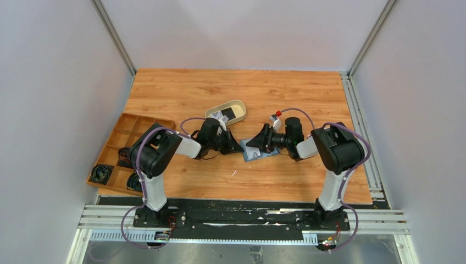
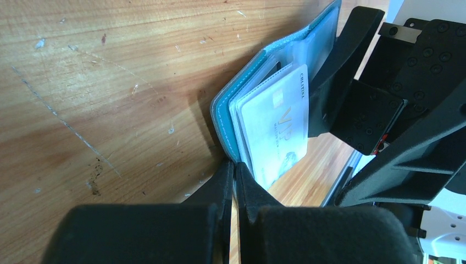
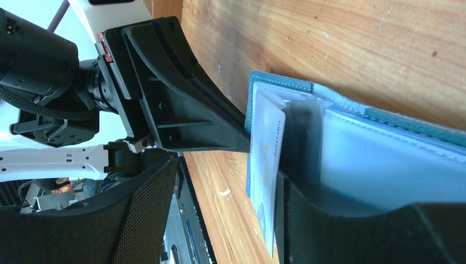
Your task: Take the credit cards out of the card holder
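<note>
The teal card holder (image 1: pixel 258 154) lies open on the table between both arms. My left gripper (image 2: pixel 235 168) is shut on the edge of its teal cover (image 2: pixel 224 118), holding that flap up. Pale credit cards (image 2: pixel 275 124), the front one printed "VIP", stick out of the pockets. In the right wrist view one card (image 3: pixel 267 159) juts past the card holder (image 3: pixel 384 148) and rests against one finger (image 3: pixel 329 220) of my open right gripper (image 3: pixel 225 176). The other finger (image 3: pixel 137 220) stands well apart from it. From above, the left gripper (image 1: pixel 237 146) and right gripper (image 1: pixel 257 142) nearly meet.
A beige oval tray (image 1: pixel 237 104) with a small dark and white item stands just behind the grippers. A wooden compartment box (image 1: pixel 118 144) with dark objects sits at the table's left edge. The left gripper's black fingers (image 3: pixel 181 110) are close in front of the right wrist camera.
</note>
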